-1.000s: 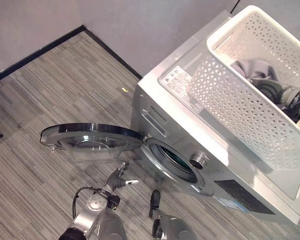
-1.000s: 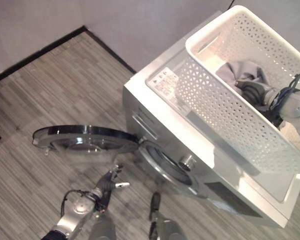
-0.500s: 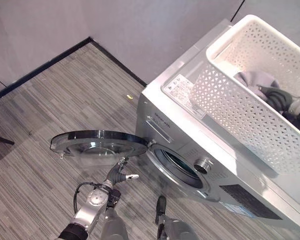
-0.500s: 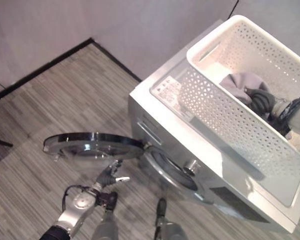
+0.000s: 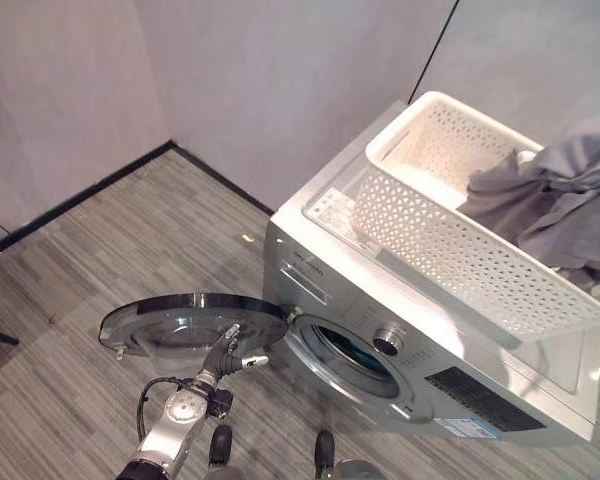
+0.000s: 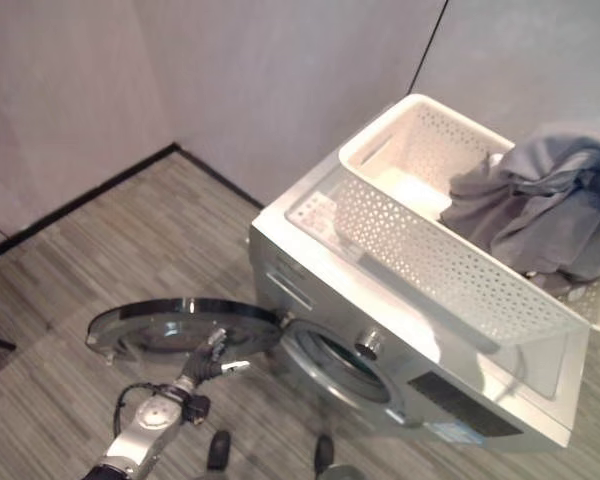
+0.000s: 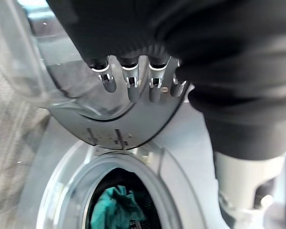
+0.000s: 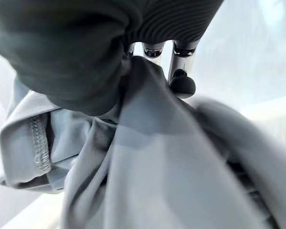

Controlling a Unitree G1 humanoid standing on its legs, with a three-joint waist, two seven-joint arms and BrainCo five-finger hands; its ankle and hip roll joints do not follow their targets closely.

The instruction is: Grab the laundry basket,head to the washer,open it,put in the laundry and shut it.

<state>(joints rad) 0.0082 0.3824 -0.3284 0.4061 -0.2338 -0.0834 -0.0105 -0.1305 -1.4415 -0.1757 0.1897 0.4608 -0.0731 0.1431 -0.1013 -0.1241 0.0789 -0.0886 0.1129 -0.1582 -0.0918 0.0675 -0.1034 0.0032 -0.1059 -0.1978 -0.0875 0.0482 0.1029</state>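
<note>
Atop the washer (image 5: 410,330), the white laundry basket (image 5: 450,250) sits lengthwise along the lid, and my right hand (image 8: 181,71) has its fingers curled into the grey garment (image 6: 540,200), which hangs bunched above the basket's far end. The round door (image 5: 195,320) is swung wide to my left, upright on its side hinge, and my left hand (image 5: 232,355) waits just below its edge, fingers relaxed and holding nothing. The drum opening (image 5: 345,350) lies in the front face, lower than the lifted cloth and toward my left from it, so I judge the right arm must carry the garment over the basket's near wall and down past the control dial (image 5: 385,343). In the left wrist view, something teal (image 7: 119,210) already lies inside the drum. That near wall and the trailing folds of cloth look the likeliest snags; the open door and the left hand beside the opening narrow the approach.
</note>
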